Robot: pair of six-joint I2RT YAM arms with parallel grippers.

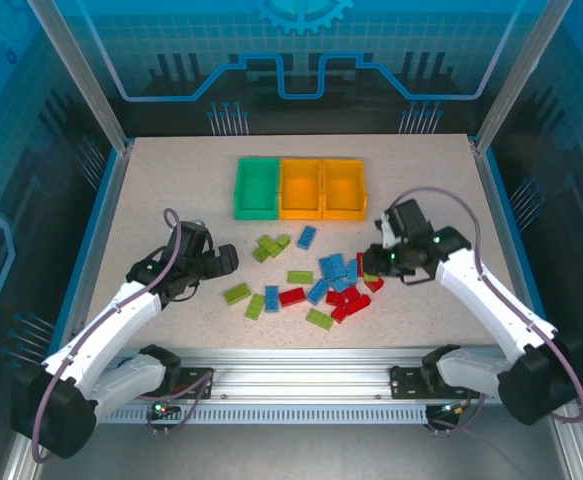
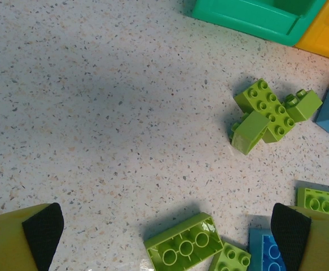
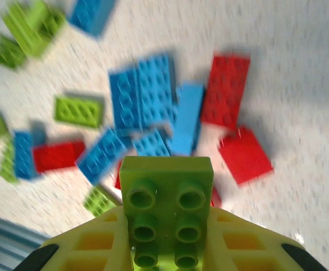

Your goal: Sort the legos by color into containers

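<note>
A lime green lego [image 3: 166, 206] is clamped stud-side up in my right gripper [image 3: 167, 240], which hangs above the blue [image 3: 144, 99] and red legos [image 3: 226, 90] of the pile; from above, this gripper [image 1: 375, 266] is over the pile's right edge. My left gripper [image 1: 227, 262] is open and raised, with its fingertips [image 2: 43, 231] wide apart. An upturned lime lego [image 2: 184, 244] lies on the table below them, untouched. A cluster of lime legos [image 2: 268, 110] lies ahead of it. The containers stand at the back: one green [image 1: 256, 188] and two orange [image 1: 301, 188] [image 1: 344, 188].
Loose legos of all three colors are scattered mid-table [image 1: 293, 296]. The speckled table [image 1: 161, 200] has bare room left of the bins and along its far edge. Glass walls enclose the table.
</note>
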